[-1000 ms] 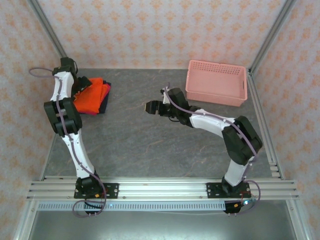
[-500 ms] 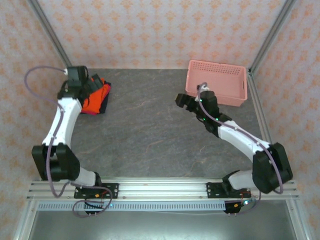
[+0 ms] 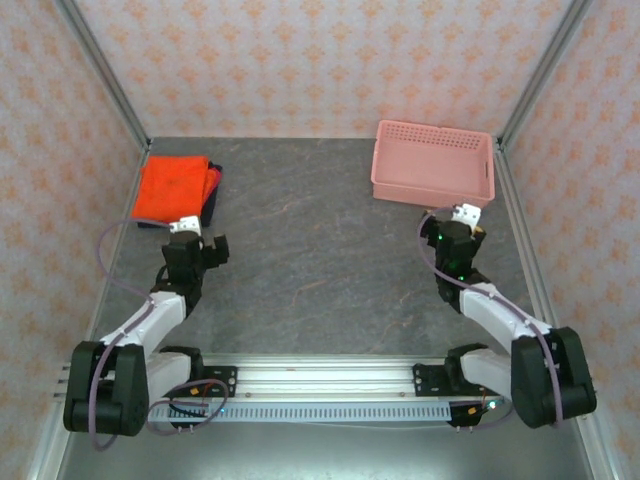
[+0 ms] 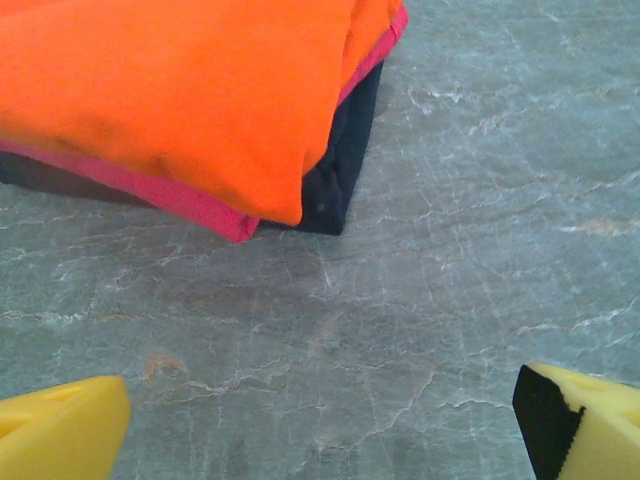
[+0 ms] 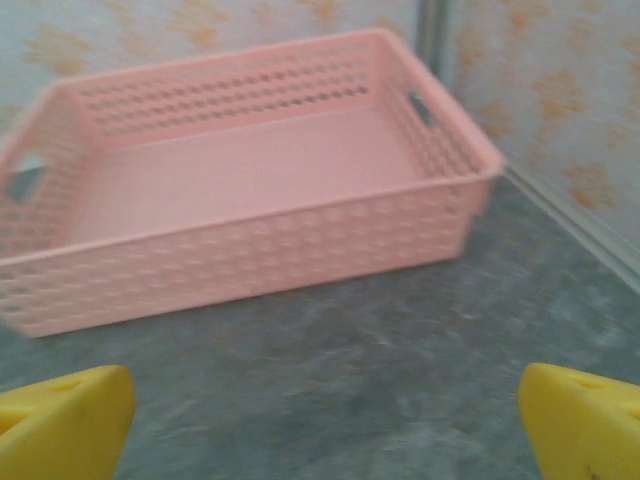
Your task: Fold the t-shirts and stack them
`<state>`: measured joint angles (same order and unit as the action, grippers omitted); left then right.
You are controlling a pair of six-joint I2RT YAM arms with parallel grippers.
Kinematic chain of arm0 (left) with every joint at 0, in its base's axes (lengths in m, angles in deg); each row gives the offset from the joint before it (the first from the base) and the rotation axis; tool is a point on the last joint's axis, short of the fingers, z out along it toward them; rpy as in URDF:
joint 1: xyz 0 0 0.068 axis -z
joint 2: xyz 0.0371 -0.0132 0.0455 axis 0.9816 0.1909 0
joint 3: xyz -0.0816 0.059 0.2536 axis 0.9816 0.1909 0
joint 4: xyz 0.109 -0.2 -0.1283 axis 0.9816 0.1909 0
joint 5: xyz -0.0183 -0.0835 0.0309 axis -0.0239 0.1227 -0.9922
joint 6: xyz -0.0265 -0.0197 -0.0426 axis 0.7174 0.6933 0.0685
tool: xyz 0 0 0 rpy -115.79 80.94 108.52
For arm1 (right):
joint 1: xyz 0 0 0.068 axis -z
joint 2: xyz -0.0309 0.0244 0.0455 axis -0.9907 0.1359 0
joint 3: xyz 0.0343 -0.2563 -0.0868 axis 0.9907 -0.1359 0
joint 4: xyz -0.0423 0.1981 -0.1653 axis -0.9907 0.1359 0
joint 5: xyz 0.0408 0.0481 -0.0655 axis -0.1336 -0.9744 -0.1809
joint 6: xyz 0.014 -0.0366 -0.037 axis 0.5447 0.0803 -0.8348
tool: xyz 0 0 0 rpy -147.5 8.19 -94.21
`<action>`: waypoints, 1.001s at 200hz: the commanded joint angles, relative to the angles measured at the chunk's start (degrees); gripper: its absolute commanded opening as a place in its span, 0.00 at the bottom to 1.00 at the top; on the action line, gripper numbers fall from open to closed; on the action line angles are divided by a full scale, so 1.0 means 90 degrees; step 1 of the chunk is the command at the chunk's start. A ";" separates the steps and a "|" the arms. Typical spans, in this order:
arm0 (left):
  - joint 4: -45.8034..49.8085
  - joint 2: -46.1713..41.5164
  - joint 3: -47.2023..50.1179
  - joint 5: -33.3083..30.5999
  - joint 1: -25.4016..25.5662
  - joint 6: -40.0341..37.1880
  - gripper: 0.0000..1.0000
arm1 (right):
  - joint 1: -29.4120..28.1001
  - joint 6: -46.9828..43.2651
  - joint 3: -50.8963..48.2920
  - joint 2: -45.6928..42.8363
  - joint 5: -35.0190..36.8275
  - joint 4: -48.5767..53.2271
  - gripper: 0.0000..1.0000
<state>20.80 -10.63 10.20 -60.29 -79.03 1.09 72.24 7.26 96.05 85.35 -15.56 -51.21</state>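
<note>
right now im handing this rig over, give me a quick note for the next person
Left pincer: open, empty, facing the stack.
Right pincer: open, empty, facing the pink basket.
T-shirts: stacked at the far left corner of the table, orange on top, magenta in the middle, navy at the bottom.
Done: all three look folded and stacked.
Left: nothing that I can see.

Basket: pink plastic lattice, upper right of the overhead frame, standing on the table near its far right corner; handle cut-outs in the end walls.
Table: grey marbled top.
Walls: pale pink, orange motifs.
Rail: aluminium, along the bottom.
</note>
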 commanded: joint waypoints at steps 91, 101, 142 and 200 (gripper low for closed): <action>-0.2074 0.1246 -0.0364 0.0534 0.0020 -0.0630 1.00 | 0.1009 -0.0419 -0.0236 0.2318 -0.1314 -0.2841 1.00; -0.2235 0.1390 -0.0400 0.0565 0.0032 -0.0515 1.00 | 0.1008 -0.0440 -0.0165 0.2471 -0.1327 -0.3013 1.00; -0.3318 0.2513 -0.0380 0.0165 0.0248 -0.0580 1.00 | 0.1008 -0.0444 -0.0030 0.2458 -0.1364 -0.2698 0.99; -0.2870 0.2509 -0.0601 -0.0040 0.0248 -0.0458 1.00 | 0.1009 -0.0450 -0.0027 0.2471 -0.1365 -0.2741 0.99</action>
<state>-2.80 12.32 6.31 -58.04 -76.77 -3.85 81.13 3.88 95.31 107.45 -27.30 -75.65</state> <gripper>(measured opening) 0.998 0.994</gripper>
